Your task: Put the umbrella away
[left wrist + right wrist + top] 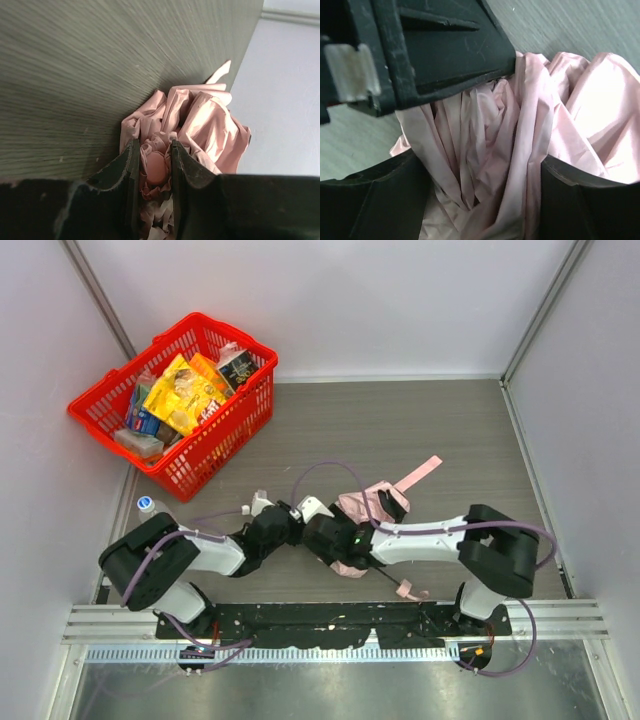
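Pinches fabric of the umbrella point(205, 120) in the near-closed left tool point(152, 150), on the table point(450, 440) between both arms. Straddles loose folds with the wide-open right tool point(480, 170) (no firm hold apparent). Risks cloth slipping free and canopy unfurling from so thin a pinch.

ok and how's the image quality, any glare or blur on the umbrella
top external: even light, soft shadows only, no glare, umbrella sharp; left wrist: fabric brightly lit, dark left gripper slightly soft up close; right wrist: folds fairly sharp, right gripper near-black with little detail
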Available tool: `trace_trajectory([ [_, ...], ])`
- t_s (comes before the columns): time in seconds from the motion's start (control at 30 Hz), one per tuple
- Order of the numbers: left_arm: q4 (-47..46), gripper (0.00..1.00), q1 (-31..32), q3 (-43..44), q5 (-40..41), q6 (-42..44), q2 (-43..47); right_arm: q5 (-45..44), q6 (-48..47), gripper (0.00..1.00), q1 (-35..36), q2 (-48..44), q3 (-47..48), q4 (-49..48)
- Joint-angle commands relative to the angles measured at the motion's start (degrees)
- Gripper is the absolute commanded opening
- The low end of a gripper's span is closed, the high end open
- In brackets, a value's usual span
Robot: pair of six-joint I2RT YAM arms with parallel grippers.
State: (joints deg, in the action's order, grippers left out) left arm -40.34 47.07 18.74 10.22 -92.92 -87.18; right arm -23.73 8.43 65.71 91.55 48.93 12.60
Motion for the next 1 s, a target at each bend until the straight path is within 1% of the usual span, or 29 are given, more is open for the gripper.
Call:
trace_trajectory([
  [0.0, 11.4, 0.0, -0.49, 1.2, -1.07, -4.63, 4.55, -16.08, 0.11, 0.66, 1.26, 7.32, 2.31, -3.27],
  [0.03, 12.64, 0.0, -0.66, 2.08, -1.43, -3.5, 5.08, -17.48, -1.73, 0.63, 1.35, 8.72, 2.75, -4.07],
  [0.07, 14.83, 0.0, -0.75, 2.87, -1.52, -3.14, 5.43, -17.41, -3.14, 0.56, 1.35, 9.95, 2.67, -6.95],
  [0.1, 16.85, 0.0, -1.01, 3.57, -1.52, -3.14, 6.05, -17.15, -5.07, 0.51, 1.26, 10.84, 2.4, -8.11],
  [0.13, 17.65, 0.0, -1.19, 3.58, -1.6, -3.14, 6.4, -17.14, -5.52, 0.41, 1.35, 12.58, 2.49, -9.6],
  [0.2, 19.14, 0.0, -1.28, 3.23, -1.08, -4.36, 7.45, -15.31, -6.23, 0.29, 1.35, 14.44, 3.28, -9.61],
  [0.23, 19.85, 0.0, -1.54, 3.06, -0.82, -4.46, 7.89, -13.47, -6.05, 0.25, 1.35, 14.8, 3.11, -9.96],
  [0.27, 19.95, 0.0, -1.8, 3.05, -0.73, -3.67, 8.25, -9.62, -6.4, 0.18, 1.09, 15.41, 2.67, -11.01],
  [0.3, 20.03, 0.0, -2.33, 2.88, -0.64, -3.06, 8.51, -8.28, -6.75, 0.15, 0.82, 15.59, 1.88, -11.8],
  [0.33, 19.34, 0.0, -3.03, 2.53, -0.9, -2.36, 8.69, -4.7, -6.58, 0.05, 0.12, 16.55, 1.7, -12.07],
  [0.37, 17.59, 0.0, -3.99, 1.74, -1.08, -1.39, 8.78, -2.66, -6.15, 0.01, -1.45, 17.08, 2.05, -11.64],
  [0.4, 16.01, 0.03, -4.52, 0.87, -1.16, -0.69, 8.95, 1.45, -5.44, 0.01, -2.25, 17.87, 2.22, -9.98],
  [0.43, 14.69, 0.16, -4.96, -0.01, -1.17, -0.42, 9.3, 4.53, -4.92, 0.01, -4.0, 17.79, 1.36, -9.96],
  [0.47, 12.76, 0.35, -5.49, -0.8, -1.25, 0.72, 9.74, 9.87, -4.82, 0.01, -4.62, 17.09, 0.82, -10.92],
  [0.5, 10.83, 0.48, -5.93, -1.6, -1.34, 2.55, 10.18, 11.41, -4.47, 0.01, -5.76, 16.91, -0.4, -11.8],
  [0.53, 10.2, 0.58, -6.55, -2.04, -1.25, 3.88, 10.71, 15.42, -4.21, 0.01, -6.73, 16.74, -0.76, -11.72],
  [0.57, 9.41, 0.65, -7.25, -2.74, -1.25, 5.46, 11.58, 17.9, -3.77, 0.01, -8.22, 16.56, -1.02, -11.81],
  [0.63, 6.95, 0.76, -7.87, -4.41, -0.03, 8.1, 13.95, 22.74, -3.07, 0.01, -9.72, 15.59, -2.16, -12.25],
  [0.7, 5.2, 0.96, -8.04, -5.99, 2.08, 9.77, 16.67, 31.33, -2.54, 0.01, -11.82, 14.89, -2.78, -12.25],
  [0.73, 3.61, 1.0, -8.13, -6.61, 2.35, 11.17, 17.73, 33.81, -2.28, 0.01, -13.31, 14.89, -3.05, -13.99],
  [0.77, 1.77, 1.0, -8.39, -7.05, 2.18, 13.1, 19.05, 39.4, -2.36, 0.01, -14.46, 15.76, -2.87, -13.75],
  [0.8, 1.06, 1.0, -8.75, -7.14, 1.74, 14.77, 20.11, 41.89, -2.1, 0.01, -16.47, 16.46, -2.26, -13.31],
  [0.83, 0.79, 1.0, -9.01, -7.31, 1.39, 15.75, 21.16, 47.49, -1.66, 0.01, -17.28, 17.34, -2.0, -13.13],
  [0.87, 0.61, 1.0, -9.01, -7.66, 1.3, 16.97, 22.13, 50.07, -0.35, 0.01, -19.03, 17.78, -2.08, -13.3],
  [0.9, 1.57, 1.0, -9.1, -7.84, 1.38, 17.51, 23.09, 55.84, 0.53, 0.01, -19.65, 18.22, -2.34, -15.39],
  [0.97, 3.77, 1.0, -9.1, -7.93, 1.21, 17.51, 23.72, 60.53, 3.52, 0.01, -21.94, 19.1, -2.96, -17.08],
])
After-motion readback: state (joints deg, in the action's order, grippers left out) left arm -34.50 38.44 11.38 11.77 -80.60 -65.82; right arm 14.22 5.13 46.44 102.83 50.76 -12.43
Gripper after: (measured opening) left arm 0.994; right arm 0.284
